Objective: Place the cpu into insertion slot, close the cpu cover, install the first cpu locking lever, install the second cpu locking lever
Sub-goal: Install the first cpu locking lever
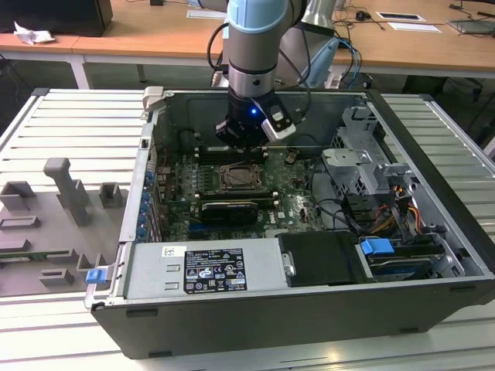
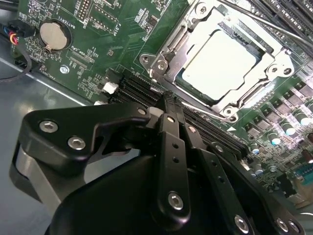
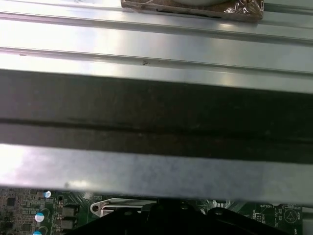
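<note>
The cpu (image 2: 222, 63) lies flat in the insertion slot (image 1: 239, 178), its pale metal top showing through the window of the cpu cover (image 2: 168, 49). The cover lies down over the chip. Thin wire levers (image 2: 264, 24) run along the sides of the frame; I cannot tell whether they are latched. My gripper (image 2: 168, 98) hangs just above the board beside the socket, over the black memory slots (image 2: 139, 88), shut with nothing between its fingers. In the exterior view the gripper (image 1: 244, 145) is just behind the socket.
The open computer case (image 1: 433, 178) surrounds the green motherboard (image 1: 298, 193). A drive cage (image 1: 360, 154) and cables stand at the exterior view's right. A power supply (image 1: 205, 267) lies in front. Grey fixtures (image 1: 66, 193) sit on the ribbed table.
</note>
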Available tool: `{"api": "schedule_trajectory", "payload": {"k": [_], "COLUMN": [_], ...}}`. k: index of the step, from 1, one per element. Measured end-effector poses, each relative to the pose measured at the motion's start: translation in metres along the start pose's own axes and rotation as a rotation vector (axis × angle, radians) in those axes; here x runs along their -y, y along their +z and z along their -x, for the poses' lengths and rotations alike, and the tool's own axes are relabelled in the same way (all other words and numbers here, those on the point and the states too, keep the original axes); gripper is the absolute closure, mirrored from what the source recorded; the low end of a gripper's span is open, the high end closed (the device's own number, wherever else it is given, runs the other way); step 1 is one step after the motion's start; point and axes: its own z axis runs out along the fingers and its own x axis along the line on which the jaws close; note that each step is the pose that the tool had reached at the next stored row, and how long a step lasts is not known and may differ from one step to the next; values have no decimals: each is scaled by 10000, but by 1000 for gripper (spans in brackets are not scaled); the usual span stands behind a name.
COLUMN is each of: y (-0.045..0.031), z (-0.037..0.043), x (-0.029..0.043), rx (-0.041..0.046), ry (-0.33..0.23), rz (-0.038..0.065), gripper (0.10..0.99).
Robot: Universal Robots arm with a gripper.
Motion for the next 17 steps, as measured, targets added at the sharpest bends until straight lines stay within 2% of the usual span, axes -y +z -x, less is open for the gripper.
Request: {"api": "schedule_trajectory", "payload": {"k": [10, 17], "y": [34, 91], "z": [0, -2], "x": [4, 12], "rx": [0, -11], "ry": [1, -4], "rz": [-6, -129], "gripper": [980, 980]}}
